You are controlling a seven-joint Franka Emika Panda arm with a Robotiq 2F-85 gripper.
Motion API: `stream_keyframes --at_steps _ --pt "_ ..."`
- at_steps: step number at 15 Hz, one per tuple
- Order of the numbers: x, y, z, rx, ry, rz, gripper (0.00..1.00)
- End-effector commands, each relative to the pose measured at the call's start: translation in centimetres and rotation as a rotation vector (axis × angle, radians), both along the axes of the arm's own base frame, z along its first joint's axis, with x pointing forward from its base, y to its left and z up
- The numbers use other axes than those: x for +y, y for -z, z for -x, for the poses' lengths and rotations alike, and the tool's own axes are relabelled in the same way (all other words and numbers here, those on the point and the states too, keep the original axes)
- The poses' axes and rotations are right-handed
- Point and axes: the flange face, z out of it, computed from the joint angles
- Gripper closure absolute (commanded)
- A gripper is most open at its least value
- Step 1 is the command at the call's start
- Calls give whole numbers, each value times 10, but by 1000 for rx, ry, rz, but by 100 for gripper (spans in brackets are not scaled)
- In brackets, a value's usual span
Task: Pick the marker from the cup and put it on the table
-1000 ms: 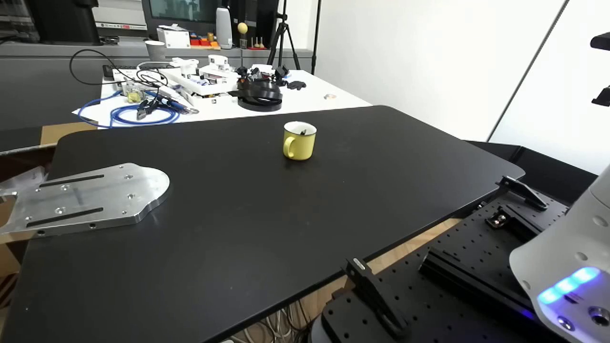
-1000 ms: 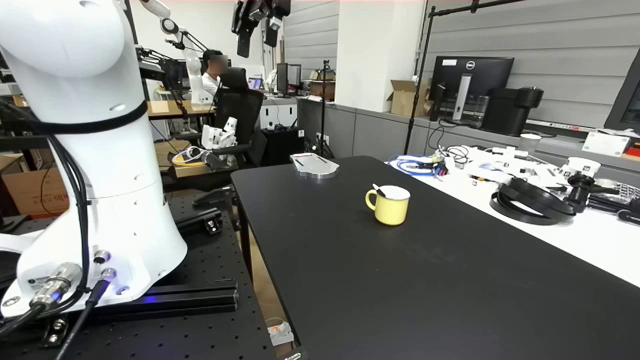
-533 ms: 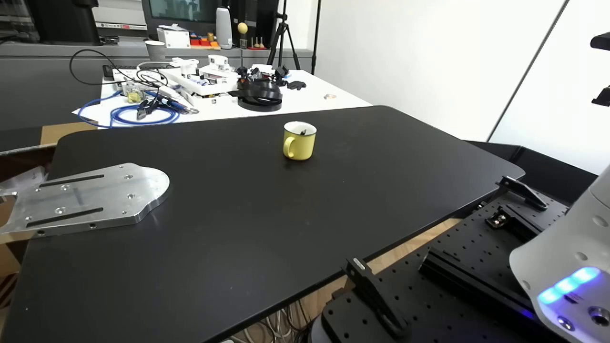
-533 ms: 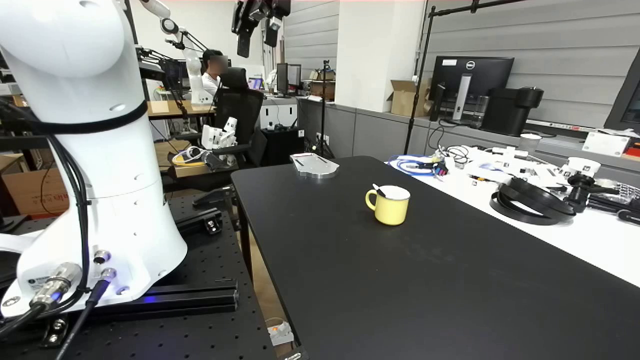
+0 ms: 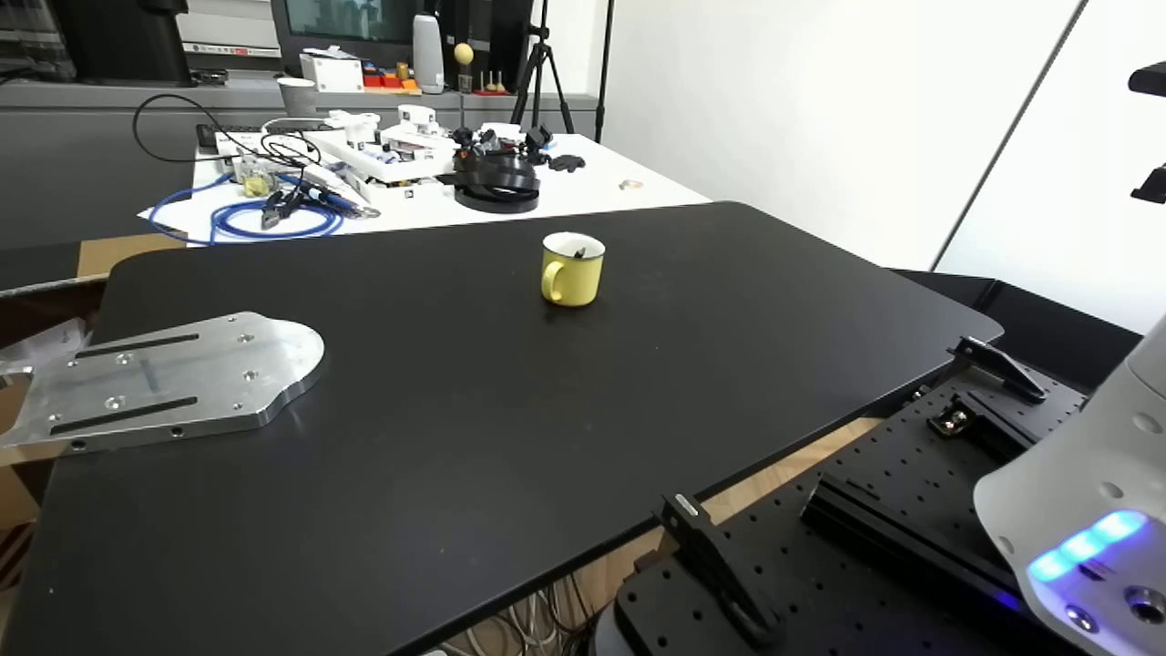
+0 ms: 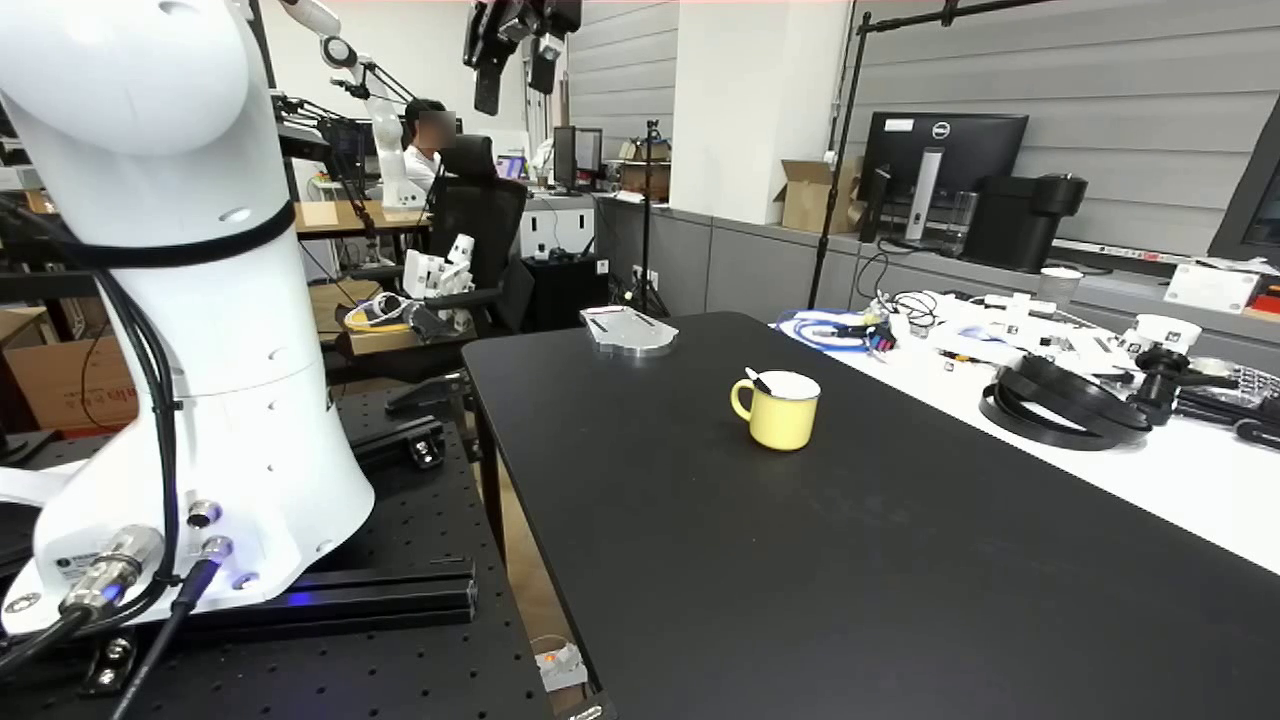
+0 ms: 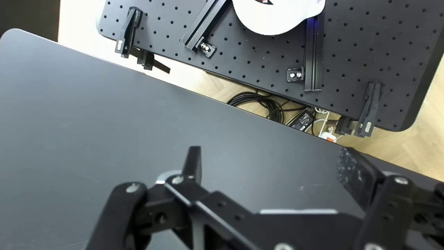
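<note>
The gripper (image 6: 514, 97) hangs high at the top of an exterior view, well apart from the cup (image 6: 784, 418); in the wrist view its fingers (image 7: 193, 165) stand wide apart with only the table (image 7: 104, 121) showing between their tips, so they have hold of nothing; the marker (image 6: 759, 381) is in the upright cup — tilted, its end poking just above the rim (image 6: 800, 397) near the handle (image 6: 736, 400).

The step in hand looks to be the reach, with the whole task ahead; to do it well, travel out over the cup at a height that clears the rim, and only then come down; neither cup nor marker can be made out in the wrist view, so the exterior views should guide the first stretch. Turn the gripper so the fingers close across the marker's thin body, and keep both clear of rim and handle; the cup would probably slide or tip if nudged; grip the short end that shows, then draw up along the tilt — a sideways pull might drag the cup along.
</note>
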Motion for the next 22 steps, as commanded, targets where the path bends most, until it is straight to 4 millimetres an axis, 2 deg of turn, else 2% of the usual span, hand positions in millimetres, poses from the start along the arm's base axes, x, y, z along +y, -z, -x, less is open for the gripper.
stream_keyframes --at_steps 1,2,3,6,9,15,18,22 --pt "0 -1 0 1 0 0 0" --pt "0 -1 0 1 0 0 0" --pt "-1 1 -9 1 0 9 0" --pt "-5 8 -44 10 13 11 0" --pt "-15 20 -92 1 20 13 0" --pt "-39 54 -198 58 74 26 0" --pt "-59 68 -251 85 156 34 0" --pt "-76 85 -308 116 324 36 0"
